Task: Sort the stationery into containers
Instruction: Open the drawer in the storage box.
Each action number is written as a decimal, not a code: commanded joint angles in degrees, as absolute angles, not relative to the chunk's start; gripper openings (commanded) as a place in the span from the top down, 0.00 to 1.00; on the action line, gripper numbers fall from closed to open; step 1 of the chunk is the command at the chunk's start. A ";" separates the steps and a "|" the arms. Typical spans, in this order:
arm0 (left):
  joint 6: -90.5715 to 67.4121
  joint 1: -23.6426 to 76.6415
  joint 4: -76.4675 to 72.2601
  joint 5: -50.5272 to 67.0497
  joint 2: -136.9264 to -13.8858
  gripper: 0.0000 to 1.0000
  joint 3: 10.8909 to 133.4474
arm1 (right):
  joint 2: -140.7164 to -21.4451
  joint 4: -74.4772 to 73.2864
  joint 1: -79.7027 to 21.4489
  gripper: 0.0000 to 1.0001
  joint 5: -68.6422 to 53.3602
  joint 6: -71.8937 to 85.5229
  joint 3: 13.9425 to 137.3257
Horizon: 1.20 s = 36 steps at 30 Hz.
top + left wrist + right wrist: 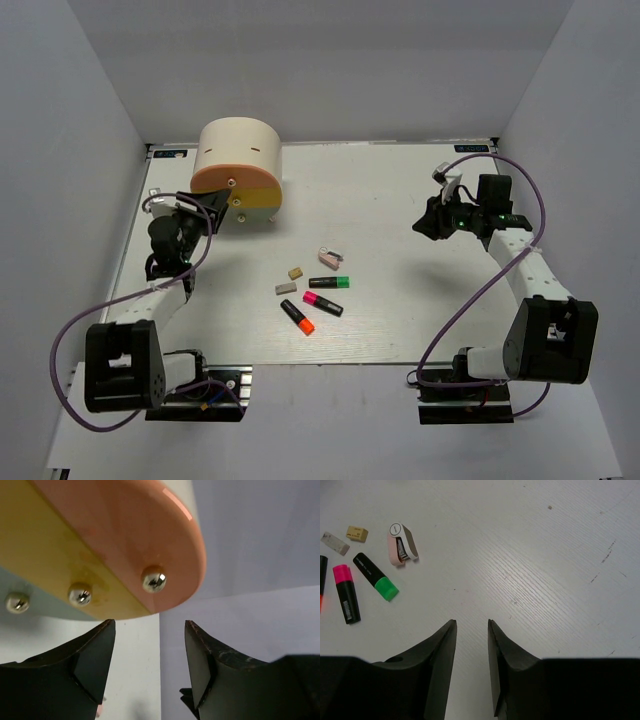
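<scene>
1. Cream drum (pixel 238 160), with orange and yellow drawer fronts, stands far left on the white table (pixel 400 190).
2. Left gripper (pixel 150 625) is close in front of those drawers, its fingers apart and empty, near the orange drawer's round knob (pixel 153 579) but not on it.
3. Right gripper (pixel 471 622) hangs over bare table at the far right, its fingers parted by a narrow gap and holding nothing.
4. Loose at mid-table, well apart from the drum, lie the green highlighter (pixel 376 577), pink highlighter (pixel 346 594) and orange highlighter (pixel 297 316), with the beige eraser (pixel 357 533), grey eraser (pixel 335 543) and pink-white piece (pixel 402 543) just beyond them.
</scene>
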<state>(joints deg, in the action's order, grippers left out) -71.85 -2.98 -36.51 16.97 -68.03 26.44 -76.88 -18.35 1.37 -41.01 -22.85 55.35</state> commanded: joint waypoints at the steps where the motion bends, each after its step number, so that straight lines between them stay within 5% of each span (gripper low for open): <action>1: -72.60 -3.69 -42.97 18.46 -70.39 0.32 30.66 | -76.55 -15.82 1.32 0.64 -42.71 -22.33 55.11; 29: -72.07 -2.64 -44.65 19.78 -83.85 0.54 39.38 | -77.96 -15.20 1.32 0.70 -41.40 -23.20 55.63; 36: -72.07 -2.64 -44.65 20.30 -84.37 0.81 38.85 | -77.87 -15.29 1.32 0.70 -41.57 -23.55 55.37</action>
